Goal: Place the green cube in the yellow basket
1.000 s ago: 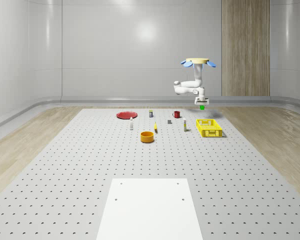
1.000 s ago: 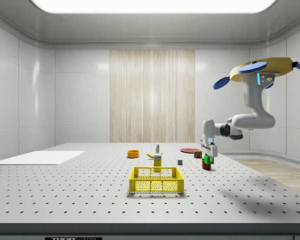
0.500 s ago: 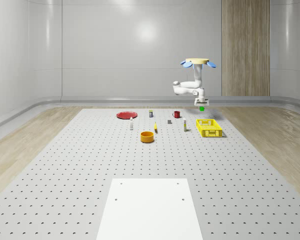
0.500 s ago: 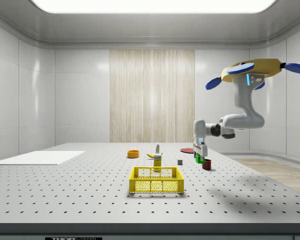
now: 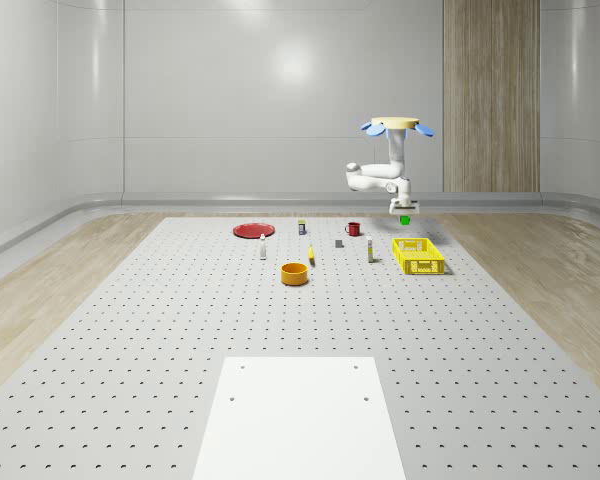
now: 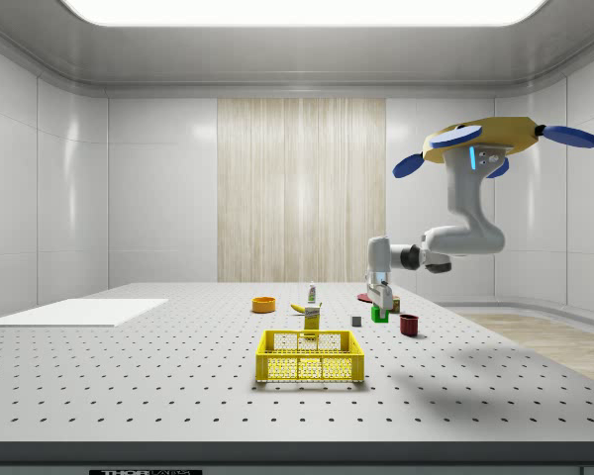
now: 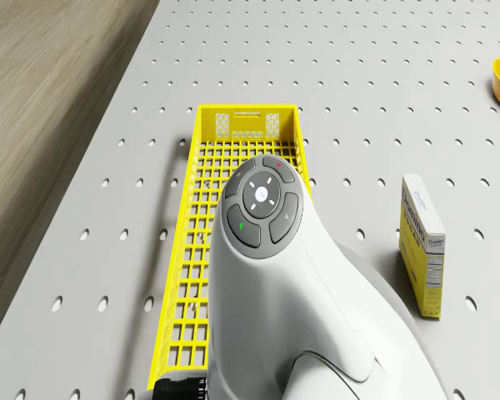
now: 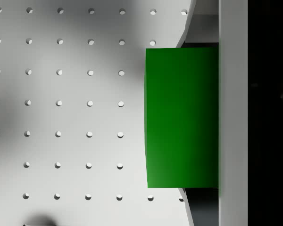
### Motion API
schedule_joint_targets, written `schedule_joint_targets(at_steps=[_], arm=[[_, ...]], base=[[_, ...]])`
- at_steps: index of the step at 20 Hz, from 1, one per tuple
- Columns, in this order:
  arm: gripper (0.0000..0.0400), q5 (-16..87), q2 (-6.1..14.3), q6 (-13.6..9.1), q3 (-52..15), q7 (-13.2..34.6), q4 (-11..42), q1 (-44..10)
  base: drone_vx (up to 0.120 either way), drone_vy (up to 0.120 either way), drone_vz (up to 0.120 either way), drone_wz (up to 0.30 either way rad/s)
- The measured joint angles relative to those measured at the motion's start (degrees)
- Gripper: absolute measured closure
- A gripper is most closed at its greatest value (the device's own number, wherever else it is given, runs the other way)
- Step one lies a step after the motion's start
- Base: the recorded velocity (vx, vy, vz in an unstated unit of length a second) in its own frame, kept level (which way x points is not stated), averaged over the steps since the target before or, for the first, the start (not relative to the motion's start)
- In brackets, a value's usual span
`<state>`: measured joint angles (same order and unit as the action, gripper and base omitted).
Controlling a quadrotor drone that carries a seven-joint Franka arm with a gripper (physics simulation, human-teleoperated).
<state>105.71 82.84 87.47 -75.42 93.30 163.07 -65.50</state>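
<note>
Green cube, one only, was clamped in the gripper, carried clear above the table. One yellow basket lay below and toward the side view's left, its long axis running away from the hovering drone in the drone view.

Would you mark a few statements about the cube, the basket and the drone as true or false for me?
1. The gripper holds the green cube off the table. True.
2. The green cube lies inside the yellow basket. False: it hangs in the gripper, above the table and to the side view's right of the basket.
3. The drone rests on the table. False: it hovers well above it.
4. A red mug stands on the table. True.
5. The orange bowl sits inside the basket. False: it stands apart on the table.
</note>
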Motion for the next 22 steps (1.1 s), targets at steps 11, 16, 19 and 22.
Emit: schedule_joint_targets(at_steps=[11, 16, 19, 22], arm=[[0.0149, -0.49, 1.13, 1.06, -0.18, 0.25, -0.06, -0.31], [0.0149, -0.69, 1.6, 1.49, -0.25, 0.35, -0.09, -0.44], [0.0149, -0.8, 1.86, 1.74, -0.28, 0.41, -0.1, -0.51], [0.0149, -0.91, 2.12, 1.97, -0.32, 0.47, -0.11, -0.58]], base=[[0.12, 0.0, 0.0, 0.0], [0.12, 0.0, 0.0, 0.0], [0.12, 0.0, 0.0, 0.0], [0.12, 0.027, 0.0, 0.0]])
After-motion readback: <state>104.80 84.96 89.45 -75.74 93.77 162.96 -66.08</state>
